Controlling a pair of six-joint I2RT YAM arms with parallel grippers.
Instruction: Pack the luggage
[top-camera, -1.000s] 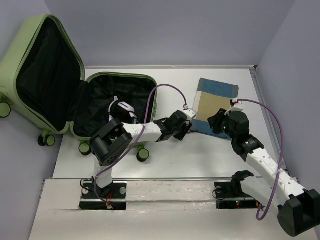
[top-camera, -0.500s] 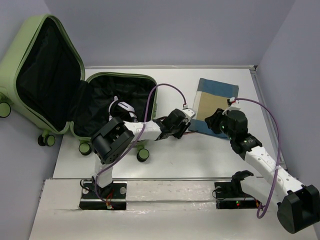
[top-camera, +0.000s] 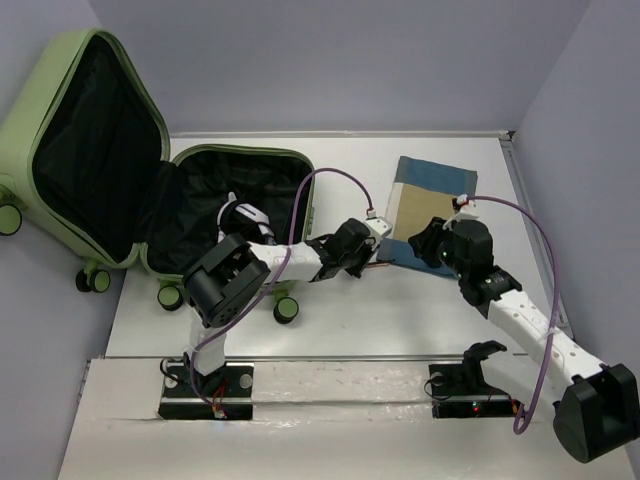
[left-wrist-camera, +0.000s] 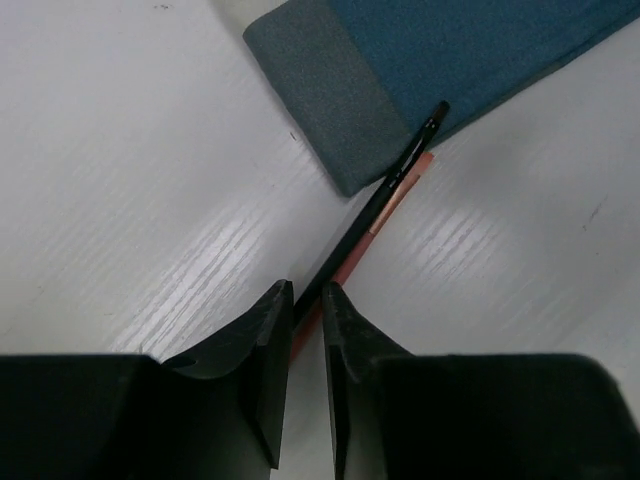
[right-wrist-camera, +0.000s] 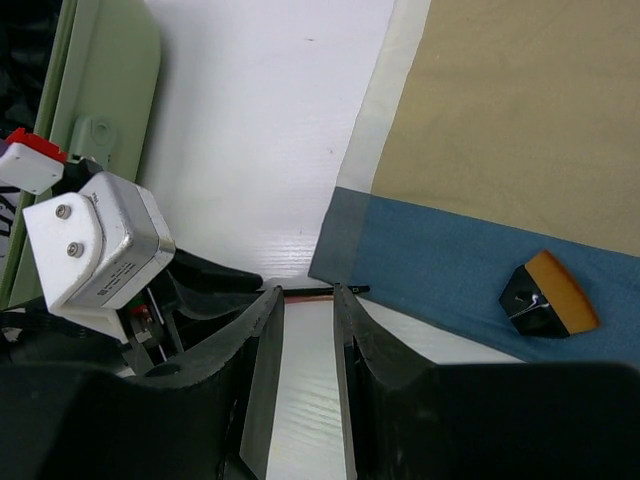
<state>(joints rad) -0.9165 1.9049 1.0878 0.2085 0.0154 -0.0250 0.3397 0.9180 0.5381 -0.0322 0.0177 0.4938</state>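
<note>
Tabletop (top-camera: 420, 320): pen (left-wrist-camera: 385, 195) at cloth's (left-wrist-camera: 480, 50) 7 o'clock corner.
Your left gripper (left-wrist-camera: 305, 300) narrowly straddles it for pickup, grip unclear; right gripper (right-wrist-camera: 308, 300) ajar, empty.

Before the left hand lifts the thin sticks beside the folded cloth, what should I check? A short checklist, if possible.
1. Luggage lid open: ok.
2. Sticks lie between the left hand fingers: ok.
3. Grip firm on the sticks: cannot tell.
4. Sticks free of the folded cloth: cannot tell; their far tip lies at its edge.
5. Right hand apart from the left hand: ok.
</note>
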